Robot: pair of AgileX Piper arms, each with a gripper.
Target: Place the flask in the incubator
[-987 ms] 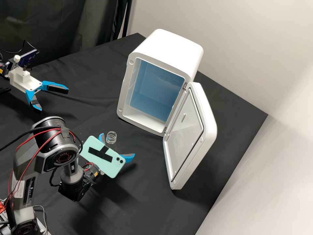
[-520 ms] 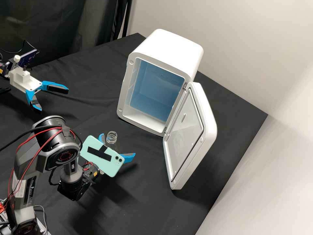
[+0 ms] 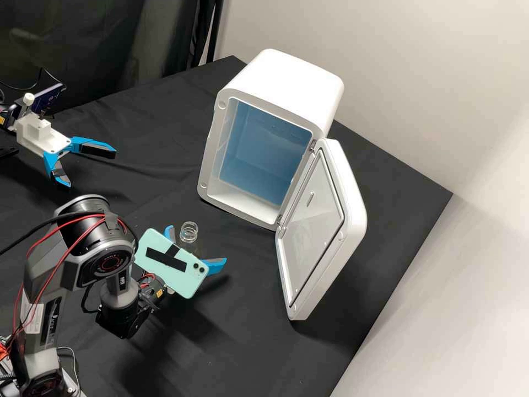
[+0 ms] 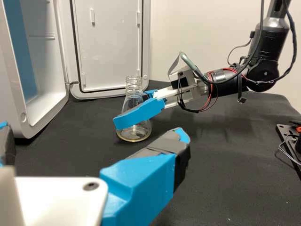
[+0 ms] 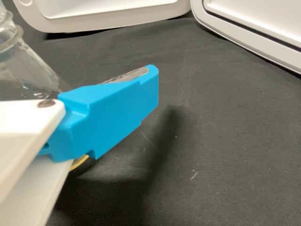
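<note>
A clear glass flask [image 3: 189, 231] stands upright on the black bench in front of the white incubator [image 3: 281, 82]. The incubator door [image 3: 325, 220] hangs wide open, showing a blue inside. My right gripper [image 3: 194, 247] is open and straddles the flask low down, one blue finger on each side. From the left wrist view, the flask [image 4: 133, 94] shows one of those fingers [image 4: 138, 113] across its body. In the right wrist view, my own finger [image 5: 108, 108] lies beside the flask [image 5: 19, 61]. My left gripper [image 3: 90, 165] hangs open with nothing in it, far left of the flask.
A mint-green phone [image 3: 171, 263] is strapped to the right arm's wrist and hides the flask's base in the high view. The bench [image 3: 386, 182] ends just right of the open door. Bare black cloth lies between the flask and the incubator opening.
The right arm and its gripper have edged very slightly around the flask. The flask, the incubator and the left arm have kept still.
</note>
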